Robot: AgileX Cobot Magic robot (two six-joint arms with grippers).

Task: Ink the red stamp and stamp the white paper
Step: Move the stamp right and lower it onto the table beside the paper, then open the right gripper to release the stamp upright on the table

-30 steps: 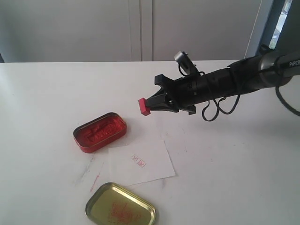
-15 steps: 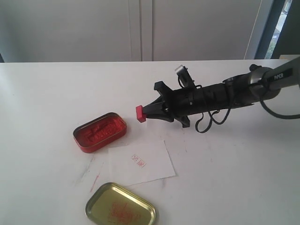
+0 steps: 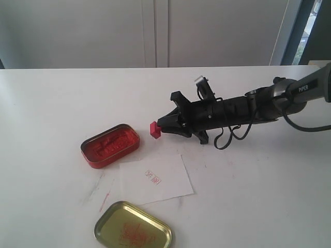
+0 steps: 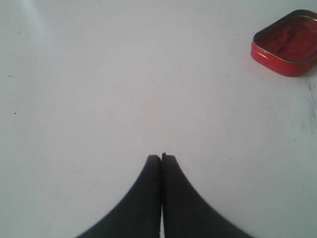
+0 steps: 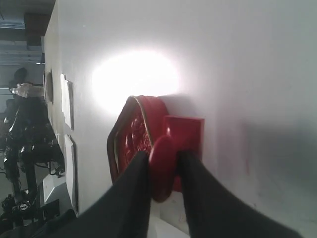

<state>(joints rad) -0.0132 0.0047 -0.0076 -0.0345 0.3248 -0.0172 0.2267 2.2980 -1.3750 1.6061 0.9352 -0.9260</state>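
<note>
Right wrist view, right fingers (image 5: 132,191) flanking red stamp (image 5: 185,139), grip unclear, left fingers (image 4: 143,198) clenched

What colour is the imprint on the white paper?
Red: a small imprint on the white paper, clearest in the exterior view.

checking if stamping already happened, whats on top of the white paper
Only a small red imprint, near the middle of the white paper. The red stamp is off it, at the right gripper. Anything beneath is covered.
</note>
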